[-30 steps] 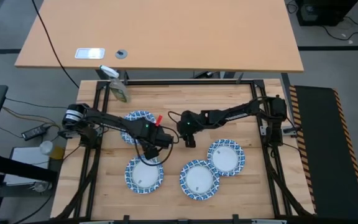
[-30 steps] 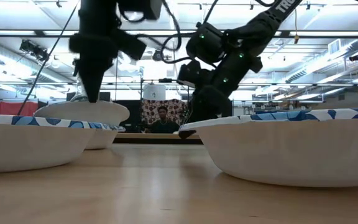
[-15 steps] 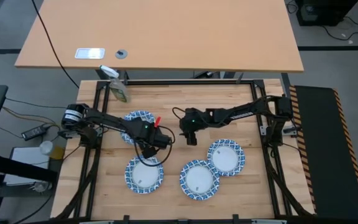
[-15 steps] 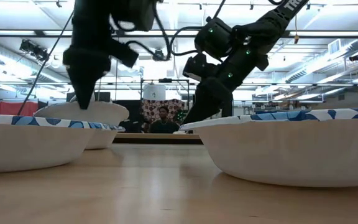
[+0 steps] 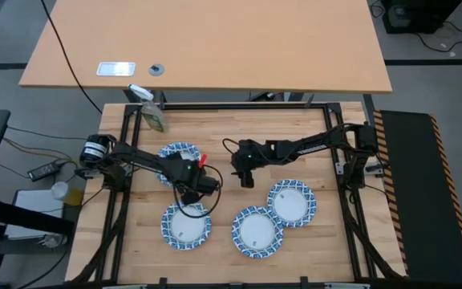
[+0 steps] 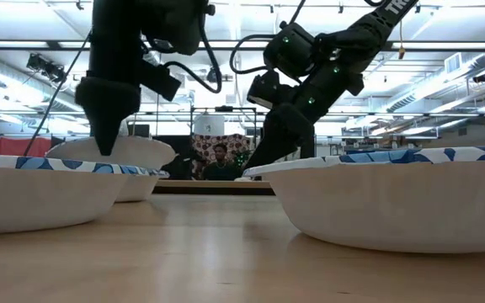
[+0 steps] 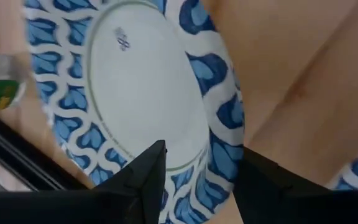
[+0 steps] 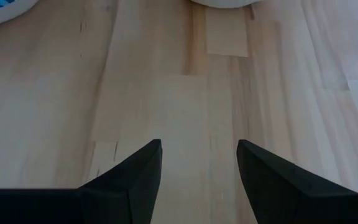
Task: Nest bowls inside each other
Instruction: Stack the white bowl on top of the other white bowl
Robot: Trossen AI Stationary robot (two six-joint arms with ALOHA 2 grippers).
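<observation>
Several blue-and-white rimmed bowls are on the wooden table. One bowl (image 5: 175, 152) at the far left lies on another (image 6: 141, 181), its white underside (image 6: 112, 151) showing in the low view. Single bowls rest on their bases at the near left (image 5: 187, 225), near middle (image 5: 257, 232) and right (image 5: 292, 201). My left gripper (image 7: 202, 149) is open at the far-left bowl's (image 7: 135, 81) near rim. One finger stands over the inside and the other outside. My right gripper (image 5: 245, 181) hangs open over bare wood at mid-table. My left gripper comes steeply from above at the near rim (image 7: 219, 162) of the far-left bowl, one finger (image 7: 151, 168) on the inner side and one (image 7: 260, 180) on the outer. Whether either finger touches the rim, I cannot tell.
A bottle with a green label (image 5: 152, 116) stands at the far left corner. Black frame rails (image 5: 119, 209) run round the table. Bare wood (image 8: 179, 74) lies under the right gripper. A person (image 6: 219, 160) shows in the room behind.
My left gripper has moved toward the table's left edge and down, onto the near rim of the far-left bowl, turning a little as it went. The bowls have kept their places.
</observation>
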